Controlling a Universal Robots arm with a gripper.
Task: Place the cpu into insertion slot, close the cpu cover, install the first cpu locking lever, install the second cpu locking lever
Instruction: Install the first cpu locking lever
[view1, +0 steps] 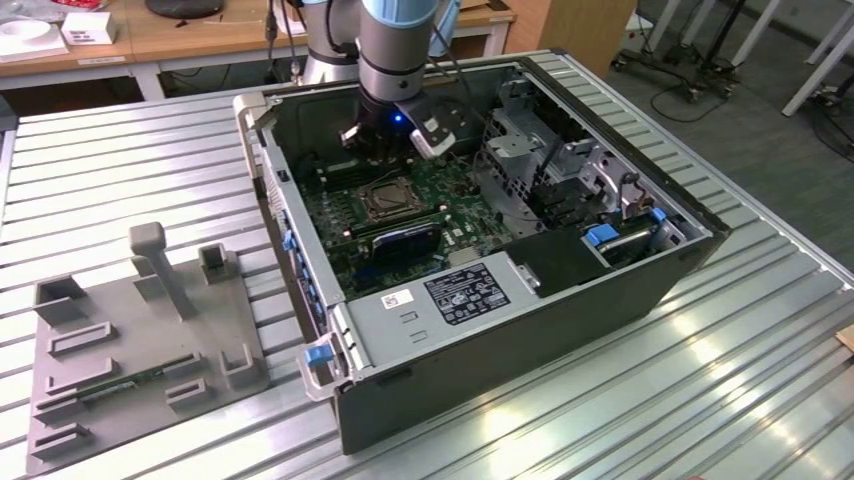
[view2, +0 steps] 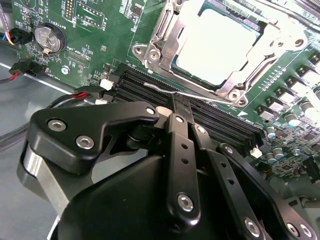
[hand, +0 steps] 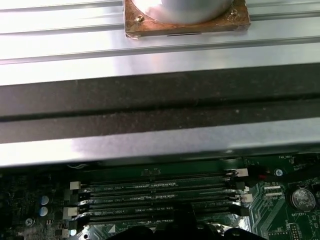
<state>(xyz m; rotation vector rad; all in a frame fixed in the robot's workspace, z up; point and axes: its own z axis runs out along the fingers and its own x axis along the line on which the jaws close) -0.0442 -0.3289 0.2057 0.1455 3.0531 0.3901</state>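
The cpu (view2: 215, 42), a dull silver square, lies in the insertion slot (view1: 387, 200) on the green motherboard inside the open case. The silvery cpu cover (view2: 165, 35) lies flat as a frame around it. A thin wire locking lever (view2: 157, 88) runs along the socket's side next to the black memory slots (view2: 220, 122). My gripper (view2: 175, 104) hangs just beside the socket, its black fingers brought together, their tips right at that wire lever with nothing seen between them. In the exterior view the gripper (view1: 384, 150) sits low in the case, just behind the socket.
The case walls (view1: 534, 330) surround the board. A metal drive cage (view1: 534, 160) stands on the exterior view's right and a labelled box (view1: 461, 290) in front. A coin battery (view2: 50, 37) and loose wires (view2: 75, 95) lie near the gripper. A grey fixture plate (view1: 134, 350) sits on the slatted table.
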